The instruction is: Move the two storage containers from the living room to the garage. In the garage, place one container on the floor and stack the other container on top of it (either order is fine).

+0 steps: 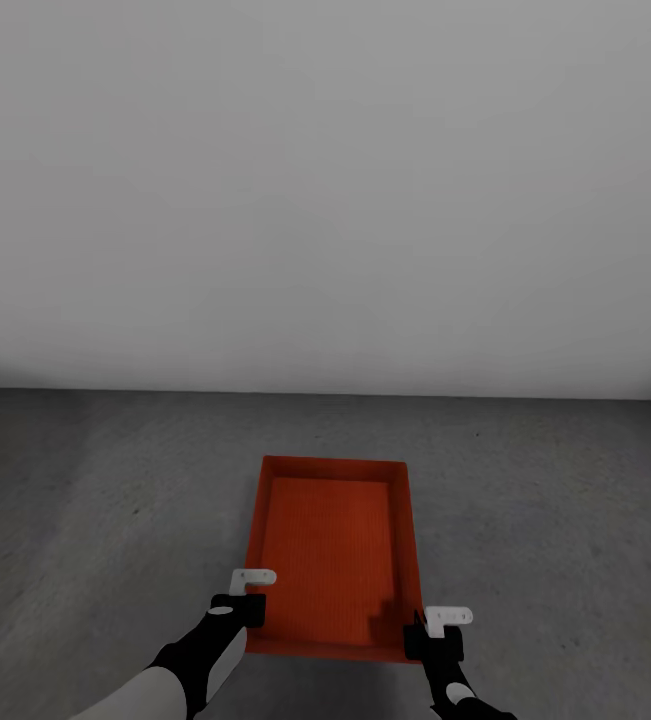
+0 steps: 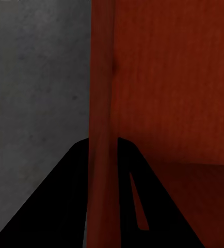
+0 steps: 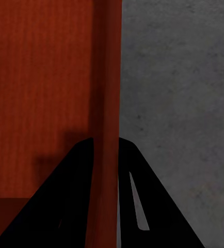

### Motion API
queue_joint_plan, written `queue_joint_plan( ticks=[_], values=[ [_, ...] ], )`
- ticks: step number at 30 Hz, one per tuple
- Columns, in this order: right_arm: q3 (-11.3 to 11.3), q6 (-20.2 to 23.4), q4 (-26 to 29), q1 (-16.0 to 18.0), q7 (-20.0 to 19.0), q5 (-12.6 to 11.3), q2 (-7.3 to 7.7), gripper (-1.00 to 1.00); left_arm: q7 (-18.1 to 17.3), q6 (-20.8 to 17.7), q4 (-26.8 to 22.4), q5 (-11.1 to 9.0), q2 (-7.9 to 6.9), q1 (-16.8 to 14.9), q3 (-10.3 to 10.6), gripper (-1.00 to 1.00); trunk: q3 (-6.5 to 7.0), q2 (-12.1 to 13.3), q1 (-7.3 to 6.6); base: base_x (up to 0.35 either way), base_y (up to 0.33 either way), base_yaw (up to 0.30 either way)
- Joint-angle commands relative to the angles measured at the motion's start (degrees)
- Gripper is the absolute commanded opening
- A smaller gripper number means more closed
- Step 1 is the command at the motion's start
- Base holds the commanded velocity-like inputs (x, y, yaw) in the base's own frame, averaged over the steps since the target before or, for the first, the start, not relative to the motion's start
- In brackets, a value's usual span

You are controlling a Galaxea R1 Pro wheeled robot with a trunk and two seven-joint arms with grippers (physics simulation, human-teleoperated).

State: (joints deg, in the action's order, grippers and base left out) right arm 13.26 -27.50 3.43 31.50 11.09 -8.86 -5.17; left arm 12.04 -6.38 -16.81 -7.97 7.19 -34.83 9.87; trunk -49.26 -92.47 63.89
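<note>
Garage: storage container [image 1: 333, 550] on or just above grey concrete floor [image 1: 115, 500], short of white wall [image 1: 325, 200]; contact not clear. Left gripper [image 2: 102, 206] clamps one long side wall near corner, right gripper [image 3: 106, 206] clamps opposite wall; fingers straddle each wall. Likely step: setting down first container. Next: confirm it rests flat, open both grippers, lift clear, fetch second.
</note>
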Motion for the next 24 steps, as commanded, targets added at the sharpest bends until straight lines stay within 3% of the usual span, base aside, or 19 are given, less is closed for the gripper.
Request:
queue_joint_plan(
  ticks=[1, 8, 18, 24],
  values=[
    [1.2, -0.5, 2.0, 0.1, -0.1, -0.5, -0.01, -1.0, 0.6, -0.4, 0.1, -1.4, 0.29, 0.0, 0.1, -1.0, -0.04, 0.0, -0.01, 0.0, 0.0, 0.0],
    [1.2, -0.5, 2.0, 0.1, -0.1, -0.5, -0.01, -1.0, 0.6, -0.4, 0.1, -1.4, 0.3, 0.0, 0.1, -1.0, -1.12, -2.4, 1.31, 0.0, 0.0, 0.0],
    [1.2, -0.5, 2.0, 0.1, -0.1, -0.5, -0.01, -1.0, 0.6, -0.4, 0.1, -1.4, 0.31, 0.0, 0.1, -1.0, -1.12, -2.4, 1.31, 0.0, 0.0, 0.0],
    [1.2, -0.5, 2.0, 0.1, -0.1, -0.5, -0.01, -1.0, 0.6, -0.4, 0.1, -1.4, 0.35, 0.0, 0.1, -1.0, -2.19, -4.8, 2.63, 0.0, 0.0, 0.0]
  ],
)
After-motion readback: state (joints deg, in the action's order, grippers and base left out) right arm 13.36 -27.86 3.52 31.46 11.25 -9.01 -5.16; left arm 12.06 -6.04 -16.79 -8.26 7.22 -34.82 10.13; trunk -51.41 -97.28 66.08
